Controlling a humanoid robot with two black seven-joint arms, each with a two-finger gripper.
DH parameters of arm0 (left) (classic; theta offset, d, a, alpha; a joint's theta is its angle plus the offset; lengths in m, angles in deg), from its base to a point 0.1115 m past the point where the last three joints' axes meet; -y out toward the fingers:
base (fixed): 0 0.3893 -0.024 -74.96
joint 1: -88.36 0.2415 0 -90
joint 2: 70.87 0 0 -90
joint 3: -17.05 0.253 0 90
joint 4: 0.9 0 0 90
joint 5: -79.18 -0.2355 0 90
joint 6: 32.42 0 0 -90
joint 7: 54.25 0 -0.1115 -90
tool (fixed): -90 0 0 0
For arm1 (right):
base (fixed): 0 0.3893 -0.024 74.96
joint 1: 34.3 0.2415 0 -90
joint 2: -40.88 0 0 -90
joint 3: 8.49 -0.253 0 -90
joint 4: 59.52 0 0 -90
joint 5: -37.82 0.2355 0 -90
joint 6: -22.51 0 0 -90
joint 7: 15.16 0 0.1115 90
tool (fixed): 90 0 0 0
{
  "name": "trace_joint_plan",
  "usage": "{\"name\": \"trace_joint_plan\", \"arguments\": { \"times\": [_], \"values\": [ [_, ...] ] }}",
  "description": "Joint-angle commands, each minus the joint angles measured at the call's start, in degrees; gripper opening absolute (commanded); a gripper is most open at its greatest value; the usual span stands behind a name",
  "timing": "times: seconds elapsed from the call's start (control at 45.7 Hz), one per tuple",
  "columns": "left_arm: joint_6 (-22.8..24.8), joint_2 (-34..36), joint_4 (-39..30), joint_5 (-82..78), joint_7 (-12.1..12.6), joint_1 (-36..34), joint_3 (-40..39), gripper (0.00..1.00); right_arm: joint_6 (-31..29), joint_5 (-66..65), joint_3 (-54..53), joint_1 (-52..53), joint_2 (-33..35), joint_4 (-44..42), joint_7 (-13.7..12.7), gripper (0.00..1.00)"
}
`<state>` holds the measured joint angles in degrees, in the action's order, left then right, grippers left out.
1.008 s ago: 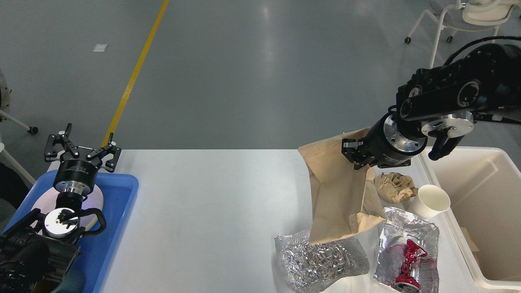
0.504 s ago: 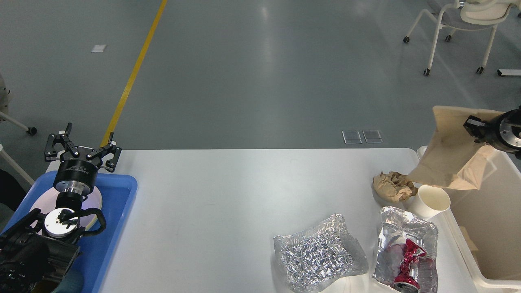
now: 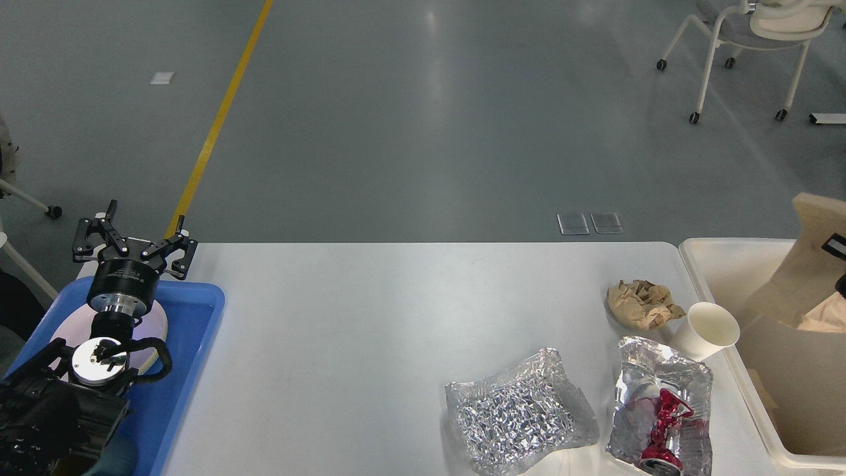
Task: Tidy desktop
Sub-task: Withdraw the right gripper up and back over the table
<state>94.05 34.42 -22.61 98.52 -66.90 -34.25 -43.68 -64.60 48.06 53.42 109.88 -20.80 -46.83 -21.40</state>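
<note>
Head view: table (image 3: 344, 330) fills the lower frame. Paper bag (image 3: 803, 277) hangs over the bin (image 3: 720, 254) at 3 o'clock; only a sliver of the right claw shows, grip unreadable. Left claw (image 3: 134, 235), spread wide and empty, at 9 o'clock above the tray (image 3: 195, 311). Release the bag well inside the bin walls, clear of the cup (image 3: 710, 328).

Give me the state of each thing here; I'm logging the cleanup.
Left claw: open, empty, above the blue tray.
Right claw: barely visible at the edge.
Brown paper bag: lifted over the cream bin.
Paper cup: tipped, empty.
Brown paper wad: crumpled, on the desktop.
Foil bag: flat.
Second foil bag: crushed red can on top.
</note>
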Motion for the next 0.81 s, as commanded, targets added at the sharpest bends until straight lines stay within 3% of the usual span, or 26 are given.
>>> {"name": "trace_joint_plan", "arguments": {
  "times": [0.0, 0.219, 0.241, 0.285, 0.307, 0.35, 0.788],
  "values": [
    [0.00, 0.00, 0.00, 0.00, 0.00, 0.00, 0.00, 0.97, 2.38, 0.04, -0.38, -9.08, -3.80, -8.02, 0.00, 0.00],
    [0.00, 0.00, 0.00, 0.00, 0.00, 0.00, 0.00, 0.97, 6.08, 0.04, -0.29, -13.31, -5.91, -8.64, 0.00, 0.00],
    [0.00, 0.00, 0.00, 0.00, 0.00, 0.00, 0.00, 0.97, 6.25, 0.04, -0.29, -13.49, -5.91, -8.65, 0.00, 0.05],
    [0.00, 0.00, 0.00, 0.00, 0.00, 0.00, 0.00, 0.97, 6.25, 0.04, -0.03, -13.75, -5.91, -8.56, 0.00, 0.23],
    [0.00, 0.00, 0.00, 0.00, 0.00, 0.00, 0.00, 0.97, 6.08, 0.04, 0.06, -13.84, -5.74, -8.56, 0.00, 0.38],
    [0.00, 0.00, 0.00, 0.00, 0.00, 0.00, 0.00, 0.97, 5.73, -0.22, 0.32, -14.19, -5.65, -8.56, -0.18, 1.00],
    [0.00, 0.00, 0.00, 0.00, 0.00, 0.00, 0.00, 0.97, 5.64, -0.31, 0.15, -12.79, -5.65, -8.73, -0.09, 1.00]
  ]
}}
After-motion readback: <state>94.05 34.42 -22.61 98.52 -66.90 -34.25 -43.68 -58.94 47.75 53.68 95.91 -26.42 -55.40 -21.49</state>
